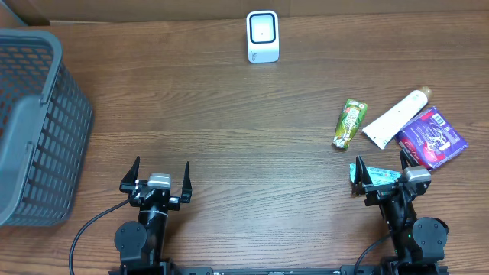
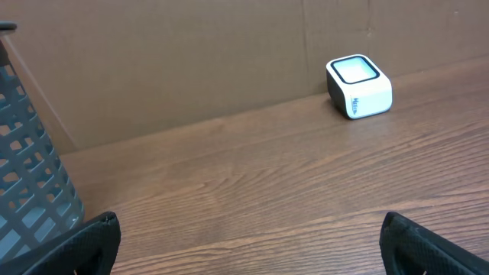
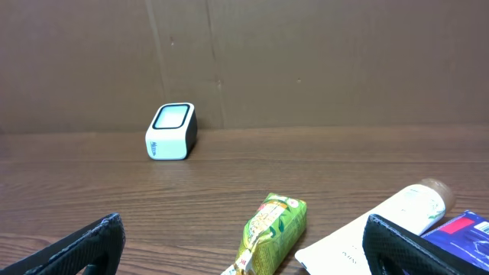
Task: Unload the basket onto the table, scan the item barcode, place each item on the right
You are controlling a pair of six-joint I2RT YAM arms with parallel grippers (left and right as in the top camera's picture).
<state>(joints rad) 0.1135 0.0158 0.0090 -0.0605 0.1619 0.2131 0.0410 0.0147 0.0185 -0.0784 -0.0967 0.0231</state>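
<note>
1. The left tool [image 1: 161,169] has its fingers spread wide. It grips nothing and hangs above bare worktop [image 1: 229,114], well up at the near edge.
2. The right tool [image 1: 380,168] is spread just as wide and grips nothing.
3. From overhead a teal packet [image 1: 380,176] lies under the right tool, between its fingers; whether a finger touches it I cannot tell.
4. A green pouch [image 1: 350,122], a white tube [image 1: 396,116] and a purple packet [image 1: 432,137] lie near one another on the worktop, just beyond the right tool.
5. The white scanner [image 1: 262,36] stands at the far edge, well apart from both tools.
6. A grey basket [image 1: 34,130] sits at the left side.
</note>
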